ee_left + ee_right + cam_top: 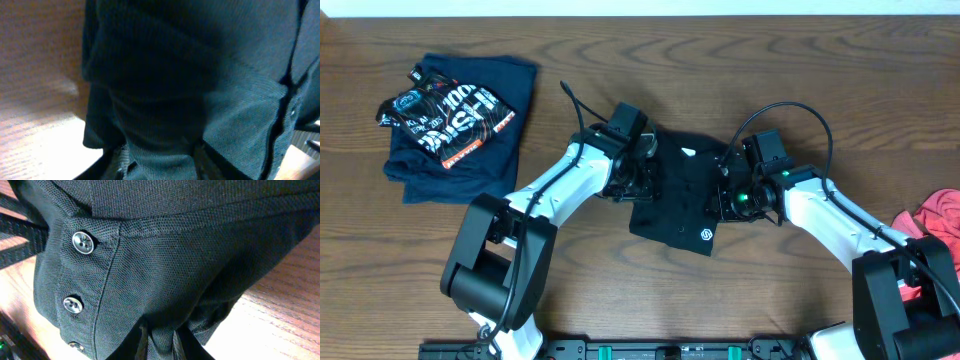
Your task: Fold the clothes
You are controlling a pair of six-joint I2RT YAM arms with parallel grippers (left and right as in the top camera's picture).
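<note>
The black shirt lies between both grippers. The right gripper pinches its plain side edge; whether the left gripper grips the opposite edge is unclear.

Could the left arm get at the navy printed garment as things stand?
Probably yes: the navy garment lies on its side of the table, bare wood between, though the left gripper is down on the black garment.

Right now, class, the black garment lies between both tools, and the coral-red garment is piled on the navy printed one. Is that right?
No. The black garment is placed as stated, but the coral-red garment lies alone at the opposite table edge from the navy printed garment, as the overhead view shows.
</note>
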